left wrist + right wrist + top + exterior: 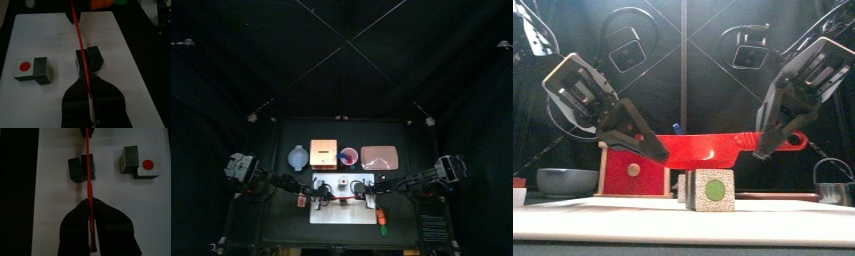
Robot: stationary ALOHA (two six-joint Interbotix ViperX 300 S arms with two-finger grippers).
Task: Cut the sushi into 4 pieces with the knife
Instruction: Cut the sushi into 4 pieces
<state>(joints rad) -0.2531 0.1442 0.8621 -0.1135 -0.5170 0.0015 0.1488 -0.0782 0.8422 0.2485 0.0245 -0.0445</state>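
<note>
Beside the knife (pixel 78 35), wrist and top views show another sushi piece (pixel 32 70).

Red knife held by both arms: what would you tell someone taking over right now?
Grippers: left gripper and right gripper are both shut on the red knife, one at each end, blade level.
Sushi: on the white board; one chunk lies apart; the knife sits over the back block of the other pair.
Done: one split. Left: finish this cut, then any more needed for four pieces.

Our left gripper (pixel 651 153) slants in from ten o'clock, our right gripper (pixel 762 149) from two, both clamped on the knife (pixel 707 150)
</note>
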